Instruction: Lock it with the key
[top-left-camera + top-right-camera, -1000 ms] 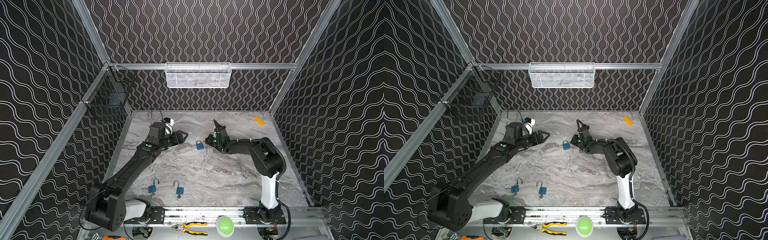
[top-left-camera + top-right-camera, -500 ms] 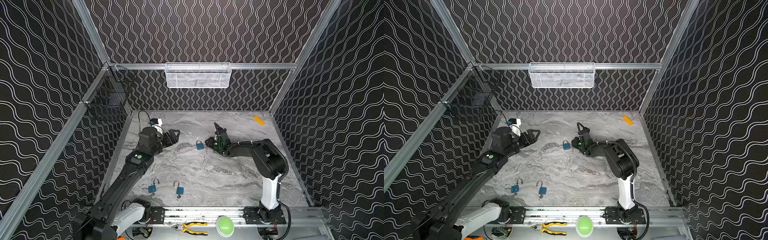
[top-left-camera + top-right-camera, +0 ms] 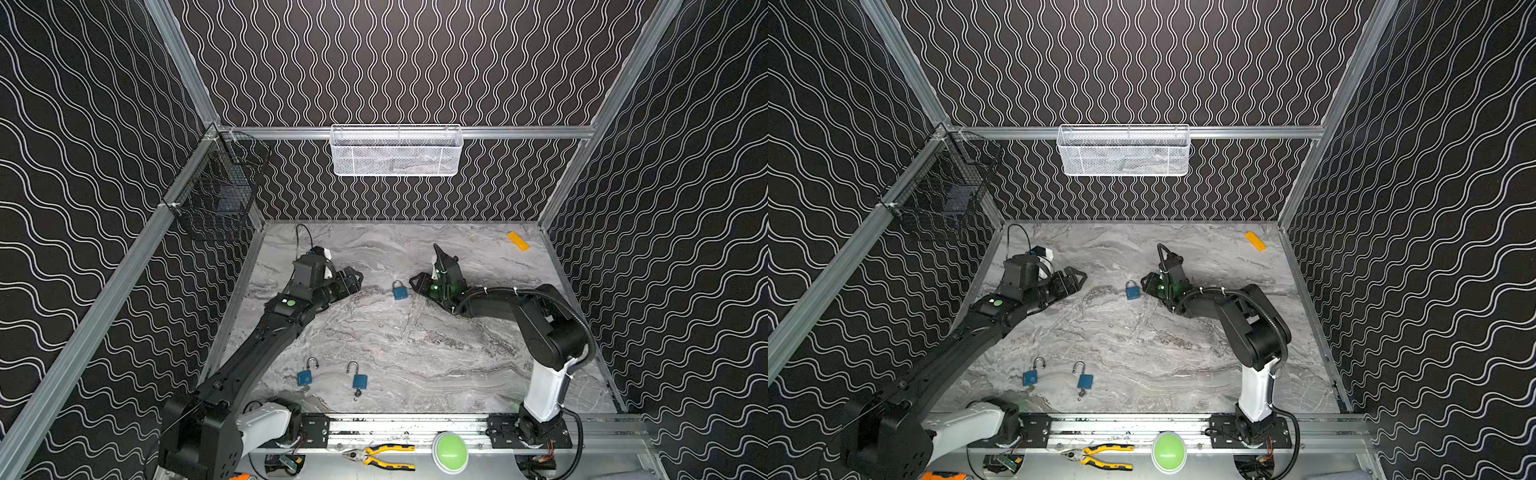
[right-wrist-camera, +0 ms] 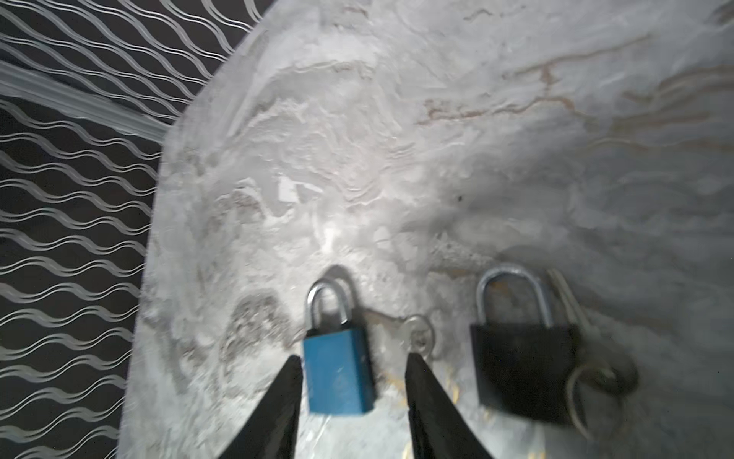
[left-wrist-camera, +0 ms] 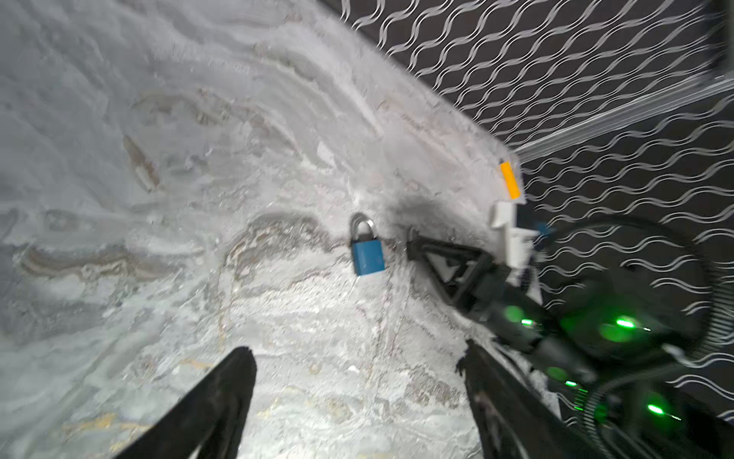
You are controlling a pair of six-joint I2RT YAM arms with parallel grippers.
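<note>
The blue padlock (image 3: 400, 290) lies flat near the middle of the marble table (image 3: 415, 345), shackle pressed into its body, between the two arms; the right gripper (image 4: 353, 359) sits low with its jaws apart just to the right of the lock's body, not clamped on it; a small silver key (image 4: 417, 334) lies just beside the lock; the left gripper (image 3: 353, 279) points toward it from well apart, jaws spread wide, holding nothing.

You had the key ring (image 4: 421, 337) beside the blue padlock (image 4: 339, 373) half hidden behind a finger (image 4: 433, 405) of the right gripper (image 4: 354, 357), both wrist views blurred.
</note>
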